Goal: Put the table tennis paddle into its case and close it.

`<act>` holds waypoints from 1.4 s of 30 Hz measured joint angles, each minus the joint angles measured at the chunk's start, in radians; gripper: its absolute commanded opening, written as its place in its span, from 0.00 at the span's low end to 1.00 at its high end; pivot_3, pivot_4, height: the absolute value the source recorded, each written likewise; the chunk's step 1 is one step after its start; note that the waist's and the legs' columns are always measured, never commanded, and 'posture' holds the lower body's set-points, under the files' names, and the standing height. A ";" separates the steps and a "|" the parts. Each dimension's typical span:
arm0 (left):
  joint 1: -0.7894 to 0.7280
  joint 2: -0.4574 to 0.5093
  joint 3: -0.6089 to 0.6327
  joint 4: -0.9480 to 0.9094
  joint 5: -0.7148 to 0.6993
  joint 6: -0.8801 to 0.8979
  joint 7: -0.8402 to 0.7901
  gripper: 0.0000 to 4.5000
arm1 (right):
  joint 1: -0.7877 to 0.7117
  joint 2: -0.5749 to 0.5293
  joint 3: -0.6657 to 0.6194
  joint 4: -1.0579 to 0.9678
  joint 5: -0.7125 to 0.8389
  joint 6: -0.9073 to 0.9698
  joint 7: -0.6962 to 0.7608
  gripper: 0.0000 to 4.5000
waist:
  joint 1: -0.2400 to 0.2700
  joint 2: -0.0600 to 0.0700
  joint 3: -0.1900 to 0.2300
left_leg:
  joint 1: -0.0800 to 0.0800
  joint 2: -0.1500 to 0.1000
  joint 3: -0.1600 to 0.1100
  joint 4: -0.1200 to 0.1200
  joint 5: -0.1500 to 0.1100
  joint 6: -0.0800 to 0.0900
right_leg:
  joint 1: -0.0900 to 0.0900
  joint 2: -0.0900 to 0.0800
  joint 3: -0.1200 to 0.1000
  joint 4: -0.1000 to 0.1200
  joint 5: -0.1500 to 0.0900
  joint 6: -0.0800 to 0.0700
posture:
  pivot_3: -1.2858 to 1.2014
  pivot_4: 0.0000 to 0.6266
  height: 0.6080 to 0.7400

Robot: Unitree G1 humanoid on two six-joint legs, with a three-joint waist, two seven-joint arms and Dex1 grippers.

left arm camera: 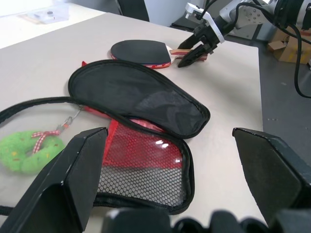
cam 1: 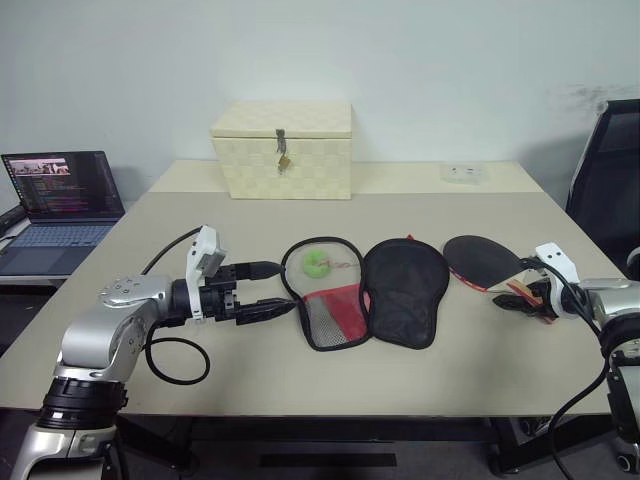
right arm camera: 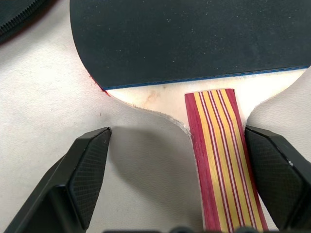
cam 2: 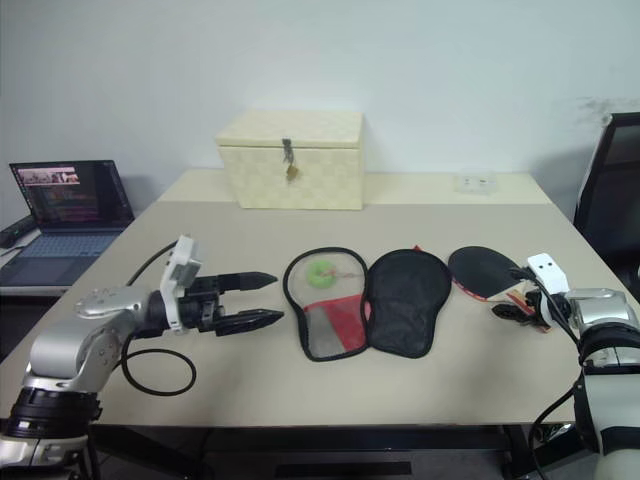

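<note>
The table tennis paddle (cam 1: 481,259) lies flat at the table's right, black face up, its striped wooden handle (right arm camera: 221,155) pointing toward my right arm. My right gripper (right arm camera: 180,184) is open and straddles the handle, which lies close to one finger (right arm camera: 274,170) and well apart from the other. The case (cam 1: 404,291) lies unzipped and spread flat mid-table, its black half next to the paddle. Its other half shows the red panel and mesh pocket (cam 1: 334,317) and the green pull (cam 1: 318,264). My left gripper (cam 1: 281,288) hovers open just left of the case, pointing at it, with nothing between its fingers.
A cream woven box (cam 1: 283,148) with a metal latch stands at the table's back. A small white item (cam 1: 462,173) lies at the back right. An open laptop (cam 1: 60,190) sits on a side surface to the left. A black chair (cam 1: 612,170) stands off the right edge.
</note>
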State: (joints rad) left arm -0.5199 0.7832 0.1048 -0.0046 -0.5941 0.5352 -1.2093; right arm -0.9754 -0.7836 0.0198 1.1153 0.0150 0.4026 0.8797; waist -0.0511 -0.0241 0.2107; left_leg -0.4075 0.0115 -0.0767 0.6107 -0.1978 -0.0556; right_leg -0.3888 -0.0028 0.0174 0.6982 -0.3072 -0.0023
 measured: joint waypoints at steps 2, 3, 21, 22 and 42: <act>0.000 0.000 0.000 -0.001 0.000 0.000 0.001 1.00 | -0.002 0.008 -0.017 0.000 0.003 0.017 -0.052 0.65 | 0.000 0.000 0.000 | 0.000 0.000 0.000 0.000 0.000 0.000 | 0.000 0.000 0.000 0.000 0.000 0.000 | 0.52 0.24 1.00; 0.000 0.000 0.000 -0.002 0.000 0.000 0.002 1.00 | -0.003 0.011 -0.025 0.000 0.006 0.026 -0.072 0.56 | 0.000 0.000 0.000 | 0.000 0.000 0.000 0.000 0.000 0.000 | 0.000 0.000 0.000 0.000 0.000 0.000 | 0.52 0.24 1.00; -0.003 -0.023 0.000 0.009 0.018 -0.030 0.022 1.00 | 0.313 0.113 -0.199 -0.765 0.110 0.563 -0.406 0.24 | 0.016 0.000 0.000 | -0.001 0.000 -0.001 0.002 0.000 0.000 | 0.000 0.000 0.000 0.000 0.001 0.002 | 0.52 0.24 1.00; -0.003 -0.025 0.000 0.009 0.019 -0.035 0.022 1.00 | 0.333 0.130 -0.207 -0.836 0.127 0.618 -0.417 0.24 | 0.014 0.000 0.000 | -0.001 0.000 -0.001 0.002 0.000 0.000 | 0.000 0.000 0.000 0.000 0.001 0.002 | 0.52 0.24 1.00; 0.003 -0.024 0.014 0.030 0.027 -0.048 0.020 1.00 | 0.339 0.322 -0.352 -1.363 0.196 0.983 -0.659 0.24 | 0.006 0.001 0.001 | -0.002 0.000 -0.001 0.001 0.000 0.000 | -0.001 0.000 0.000 0.001 0.001 0.002 | 0.52 0.24 1.00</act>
State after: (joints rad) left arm -0.5166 0.7592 0.1193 0.0256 -0.5673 0.4877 -1.1890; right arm -0.6360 -0.4614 -0.3326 -0.2478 0.2112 1.3855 0.2210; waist -0.0452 -0.0227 0.2113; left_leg -0.4093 0.0119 -0.0779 0.6119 -0.1979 -0.0553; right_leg -0.3898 -0.0029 0.0177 0.6989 -0.3061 -0.0007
